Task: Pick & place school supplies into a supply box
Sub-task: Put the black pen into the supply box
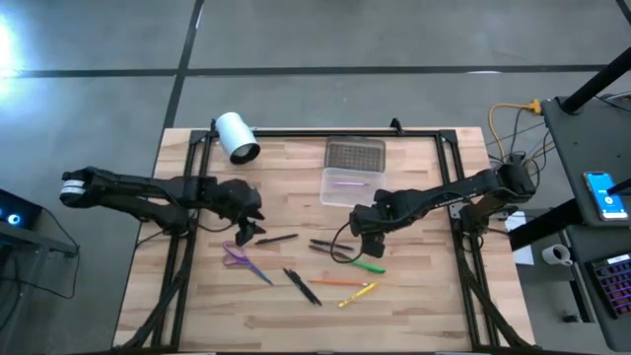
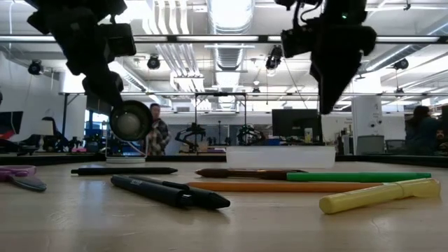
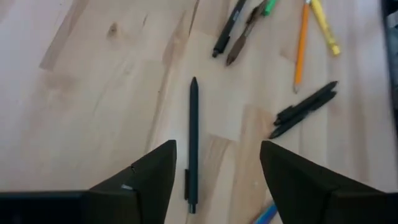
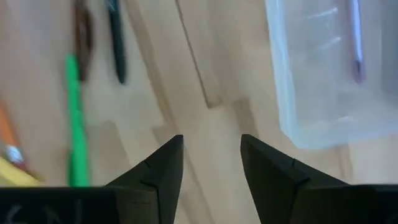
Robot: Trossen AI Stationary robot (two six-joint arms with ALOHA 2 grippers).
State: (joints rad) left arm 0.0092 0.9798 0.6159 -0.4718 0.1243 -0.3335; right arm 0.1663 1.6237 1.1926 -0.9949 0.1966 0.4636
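Observation:
My left gripper [image 1: 248, 229] hovers open above the table. Its fingers stand either side of a black pen [image 3: 193, 137] without touching it. That pen [image 1: 273, 239] lies flat beside the purple-handled scissors [image 1: 240, 258]. My right gripper [image 4: 211, 152] is open and empty above bare wood, between the clear supply box [image 4: 323, 68] and a green pen [image 4: 76, 118]. The box [image 1: 350, 187] stands open with its grey lid [image 1: 355, 153] folded back, and a purple pen [image 4: 356, 37] lies inside. More pens lie flat: two black [image 1: 301, 285], one orange [image 1: 335, 283], one yellow [image 1: 357, 293].
A white cylinder roll [image 1: 237, 136] lies at the table's far left, behind my left arm. Two dark pens [image 1: 325, 246] lie close to my right gripper. A black frame runs along the table's left, right and far edges [image 1: 296, 131]. Bare wood lies along the near edge.

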